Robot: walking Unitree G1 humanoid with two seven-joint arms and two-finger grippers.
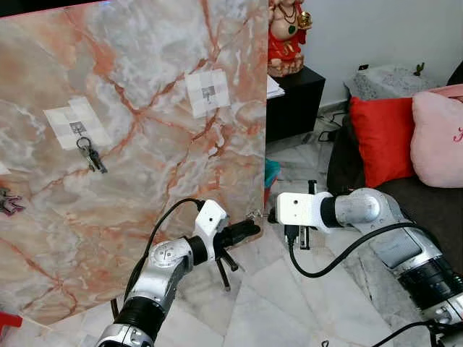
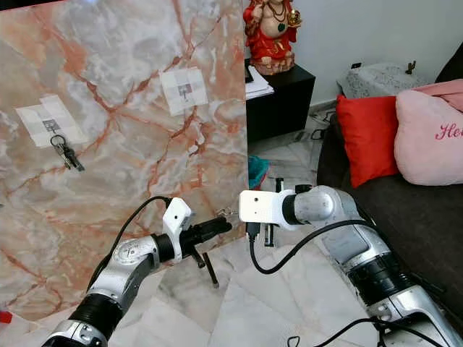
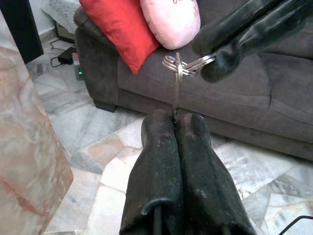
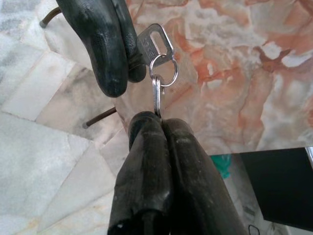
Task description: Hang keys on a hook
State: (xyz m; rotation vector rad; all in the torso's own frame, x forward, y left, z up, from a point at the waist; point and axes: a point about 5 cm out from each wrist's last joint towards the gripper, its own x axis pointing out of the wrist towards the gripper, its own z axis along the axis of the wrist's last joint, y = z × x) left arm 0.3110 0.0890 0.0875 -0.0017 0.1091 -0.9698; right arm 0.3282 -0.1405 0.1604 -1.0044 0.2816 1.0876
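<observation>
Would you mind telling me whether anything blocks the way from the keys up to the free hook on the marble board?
Nothing visible does. The keys are pinched between the left gripper and right gripper, low beside the marble board. The free hook is higher up, with bare board between.

You've got open grey-white marble floor (image 1: 289, 303) under both arms, so there's room below and toward you. On your left the big upright pink-veined marble slab (image 1: 145, 144) walls off that side; its right edge sits just beside the two grippers. The free hook on the white taped patch (image 1: 208, 92) has bare slab around it. On your right, the dark grey sofa (image 2: 427, 231) with its red cushion (image 2: 369, 137) closes that side.
</observation>
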